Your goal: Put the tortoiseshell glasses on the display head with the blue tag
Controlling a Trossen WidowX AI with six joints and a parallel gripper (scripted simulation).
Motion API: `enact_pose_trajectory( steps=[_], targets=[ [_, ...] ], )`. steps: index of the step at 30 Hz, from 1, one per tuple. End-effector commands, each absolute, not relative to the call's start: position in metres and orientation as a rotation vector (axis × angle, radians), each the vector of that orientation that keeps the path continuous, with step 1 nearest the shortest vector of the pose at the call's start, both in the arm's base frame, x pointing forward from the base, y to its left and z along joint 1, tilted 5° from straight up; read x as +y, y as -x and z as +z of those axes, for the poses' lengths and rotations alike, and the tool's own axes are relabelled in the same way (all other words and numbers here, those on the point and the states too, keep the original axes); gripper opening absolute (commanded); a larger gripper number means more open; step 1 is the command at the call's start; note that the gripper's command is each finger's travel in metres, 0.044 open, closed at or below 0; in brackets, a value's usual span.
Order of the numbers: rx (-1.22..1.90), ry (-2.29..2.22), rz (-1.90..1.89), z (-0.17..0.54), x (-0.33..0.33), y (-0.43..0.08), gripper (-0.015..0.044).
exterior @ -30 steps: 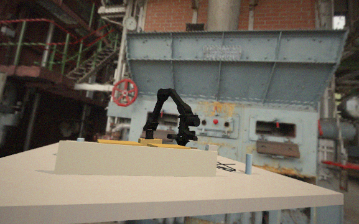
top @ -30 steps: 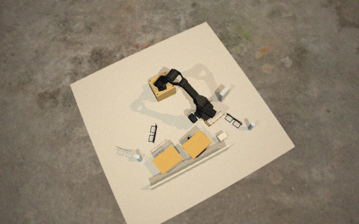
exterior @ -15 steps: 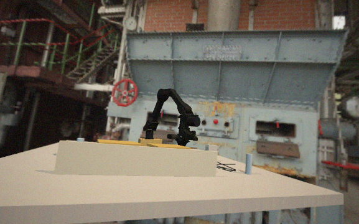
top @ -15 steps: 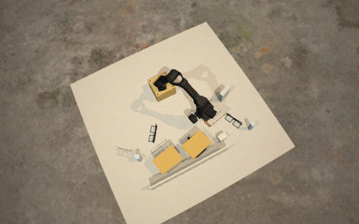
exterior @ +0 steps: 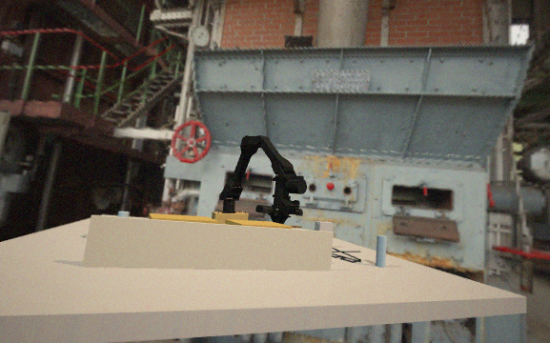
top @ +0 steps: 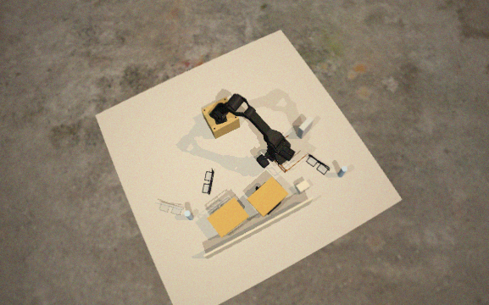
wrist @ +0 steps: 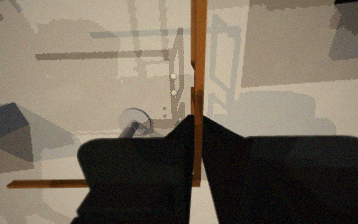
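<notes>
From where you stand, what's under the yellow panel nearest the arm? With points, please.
Beneath the panel [top: 268, 196] [exterior: 258, 223], the top view shows only small dark bits at its edges. The panel covers the rest there, and the long board [exterior: 208, 245] blocks the exterior view.

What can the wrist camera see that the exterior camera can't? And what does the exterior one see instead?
Only the wrist view shows the brown glasses clearly, pinched in the gripper, with one temple sticking out sideways.

Only the exterior view shows the red wheel, the brick wall and the arm's bend.

Both show the gripper and the pale tabletop.
</notes>
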State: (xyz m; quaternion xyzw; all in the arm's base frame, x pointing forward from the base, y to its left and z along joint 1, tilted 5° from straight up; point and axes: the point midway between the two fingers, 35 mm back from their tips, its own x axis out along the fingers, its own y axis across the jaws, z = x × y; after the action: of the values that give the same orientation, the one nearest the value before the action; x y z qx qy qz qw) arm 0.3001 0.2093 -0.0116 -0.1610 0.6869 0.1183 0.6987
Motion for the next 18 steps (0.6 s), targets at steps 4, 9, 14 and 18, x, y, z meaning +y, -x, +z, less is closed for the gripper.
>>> enact_pose_trajectory(
  steps=[4,9,14,18],
  targets=[
    [1.529,0.362,0.263,-0.011,0.207,-0.297,0.0000],
    [1.529,0.362,0.263,-0.003,0.207,-0.295,0.0000],
    [1.530,0.361,0.263,0.032,0.209,-0.292,0.0000],
    [1.530,0.361,0.263,0.049,0.208,-0.289,0.0000]
  ],
)
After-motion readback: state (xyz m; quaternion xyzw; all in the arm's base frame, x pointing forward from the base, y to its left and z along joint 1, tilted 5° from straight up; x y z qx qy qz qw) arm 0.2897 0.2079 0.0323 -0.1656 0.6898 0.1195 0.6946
